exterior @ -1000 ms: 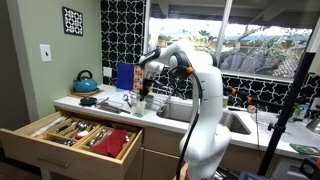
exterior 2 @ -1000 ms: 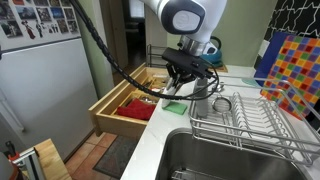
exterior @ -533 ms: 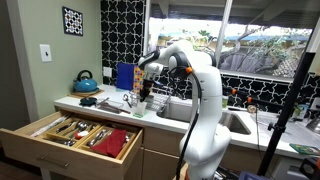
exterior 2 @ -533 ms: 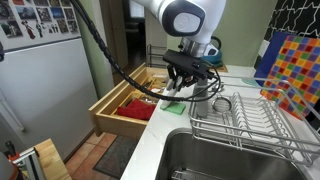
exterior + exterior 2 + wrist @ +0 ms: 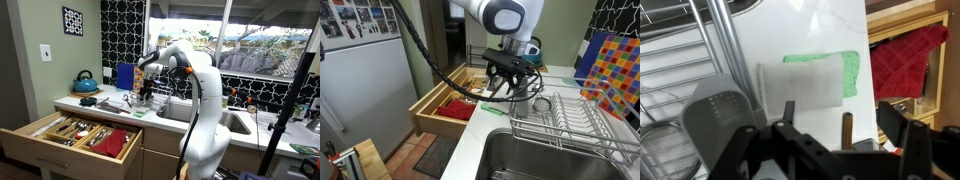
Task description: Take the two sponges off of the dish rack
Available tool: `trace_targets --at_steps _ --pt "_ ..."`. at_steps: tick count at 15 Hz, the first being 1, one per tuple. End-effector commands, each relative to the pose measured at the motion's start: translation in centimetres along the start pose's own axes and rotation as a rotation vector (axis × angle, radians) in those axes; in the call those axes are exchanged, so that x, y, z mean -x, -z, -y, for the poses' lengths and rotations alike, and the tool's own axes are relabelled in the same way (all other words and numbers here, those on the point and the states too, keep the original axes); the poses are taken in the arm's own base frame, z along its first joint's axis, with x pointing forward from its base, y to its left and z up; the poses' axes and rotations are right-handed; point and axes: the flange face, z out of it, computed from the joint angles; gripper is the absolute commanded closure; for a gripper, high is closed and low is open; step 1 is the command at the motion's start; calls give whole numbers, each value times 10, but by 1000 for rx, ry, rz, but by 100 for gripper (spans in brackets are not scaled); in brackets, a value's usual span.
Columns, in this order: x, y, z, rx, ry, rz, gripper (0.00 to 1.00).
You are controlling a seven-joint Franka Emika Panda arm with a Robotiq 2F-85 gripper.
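hovering, hand (image 5: 838, 120) spread apart + empty; green sponge (image 5: 835, 68), pale sponge (image 5: 795, 87) just ahead on table (image 5: 830, 30), long axes along hand's opening line.

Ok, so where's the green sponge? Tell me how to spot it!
Find the sink, then the wire dish rack next to it. Between the rack and the open wooden drawer is a strip of white counter; the green sponge lies flat there, below the gripper. It is the only green thing on that strip, partly covered by a pale pad.
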Motion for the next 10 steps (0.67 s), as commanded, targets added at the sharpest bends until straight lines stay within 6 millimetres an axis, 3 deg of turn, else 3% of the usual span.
trace_targets --at_steps 1,6,10 --pt "-1 13 6 15 -103 22 0" --pt "-1 37 27 -2 -231 94 0" --pt "5 79 50 36 -273 111 0"
